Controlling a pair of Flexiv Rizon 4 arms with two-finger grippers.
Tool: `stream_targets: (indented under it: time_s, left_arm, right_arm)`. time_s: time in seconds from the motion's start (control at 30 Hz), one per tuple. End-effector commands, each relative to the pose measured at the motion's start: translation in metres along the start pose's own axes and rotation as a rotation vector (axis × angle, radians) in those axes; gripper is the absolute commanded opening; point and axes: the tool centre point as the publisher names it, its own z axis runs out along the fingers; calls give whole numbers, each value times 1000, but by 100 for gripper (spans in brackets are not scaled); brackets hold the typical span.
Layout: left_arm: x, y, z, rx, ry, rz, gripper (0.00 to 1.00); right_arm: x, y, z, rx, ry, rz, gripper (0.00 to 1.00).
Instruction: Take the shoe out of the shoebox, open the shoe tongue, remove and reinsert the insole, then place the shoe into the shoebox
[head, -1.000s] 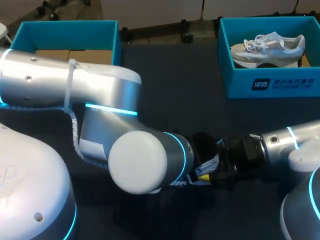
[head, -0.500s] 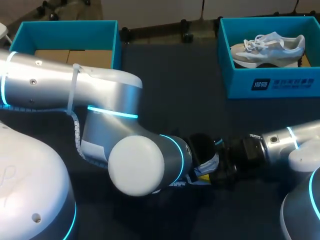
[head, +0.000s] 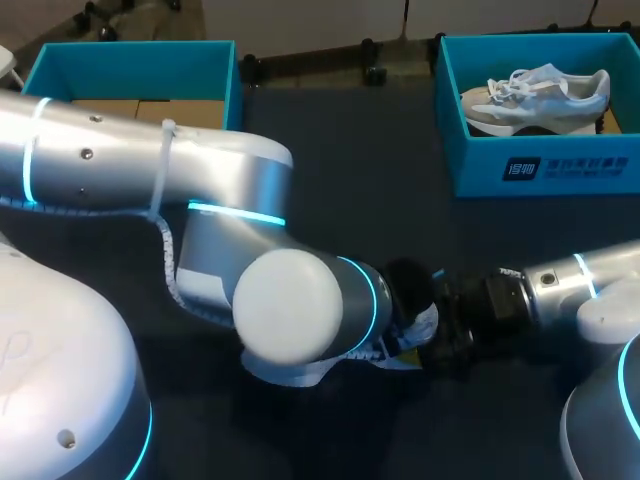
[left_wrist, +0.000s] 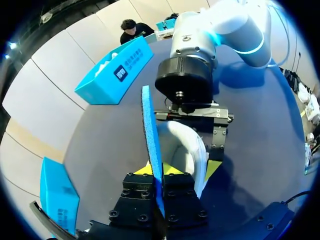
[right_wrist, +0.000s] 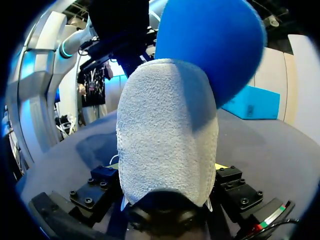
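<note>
A pale shoe (right_wrist: 167, 135) sits heel-first between the fingers of my right gripper (right_wrist: 167, 167), which is shut on its sides low over the table. From the shoe's opening a blue insole (left_wrist: 150, 130) stands up edge-on. My left gripper (left_wrist: 159, 170) is shut on the insole's lower edge, yellow tips pressed to both faces. In the head view the shoe (head: 425, 322) shows as a white scrap beside my right gripper (head: 445, 325) and, below my left arm's elbow, its toe and side; my left arm's elbow hides the left gripper. The teal shoebox (head: 540, 165) stands at the back right.
A second pale sneaker (head: 535, 95) lies inside the shoebox. Another teal box (head: 130, 60) with a cardboard floor stands at the back left. My left arm's bulky elbow (head: 290, 320) covers the table's front middle.
My left arm's elbow has shifted a little to the right and toward the right gripper. The right arm and the shoe have stayed put.
</note>
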Motion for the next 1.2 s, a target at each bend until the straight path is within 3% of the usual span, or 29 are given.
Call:
stream_targets:
  time_s: [0.03,0.37,0.87,1.2]
  left_arm:
    - [-2,-4,0,5,21,-9,0]
    - [-16,-28,-24,38,136,-64,0]
    - [-46,-83,-59,121,425,-169,0]
    - [-58,-119,-97,232,561,-198,0]
  right_arm:
    - [1,1,1,4,0,0,0]
    - [1,1,1,4,0,0,0]
    - [1,1,1,4,0,0,0]
    - [1,1,1,4,0,0,0]
